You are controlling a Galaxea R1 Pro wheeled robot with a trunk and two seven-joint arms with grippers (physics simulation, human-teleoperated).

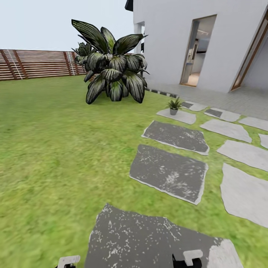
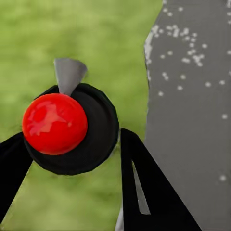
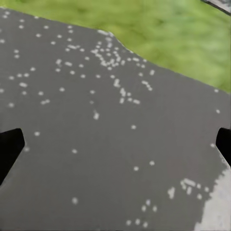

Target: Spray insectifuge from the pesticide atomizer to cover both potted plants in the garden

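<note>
- One potted plant (image 1: 174, 106) stands far ahead and a little to the right in the head view, on a pale stepping stone (image 1: 177, 116) near the house wall (image 1: 167, 41); it is well apart from both arms.
- The left gripper (image 2: 72, 154) has its jaws clamped on a round black object with a glossy red cap (image 2: 54, 123) and a grey tip; judging by the task, this is likely the pesticide atomizer seen end-on, though its body is hidden.
- The object's long axis seems to run along the fingers, toward the lawn (image 1: 56, 149) below.
- The right gripper (image 3: 115, 144) has its jaws wide apart and holds nothing; it hangs over the dark stone (image 3: 96, 144) nearest the robot.
- The plant lies forward along the stone path (image 1: 169, 173), slightly nearer the right arm's side, so the base must probably drive on before the left arm can aim.
- A big dark-leaved bush (image 1: 113, 70) stands left of the plant, before the slatted fence (image 1: 37, 63).
</note>
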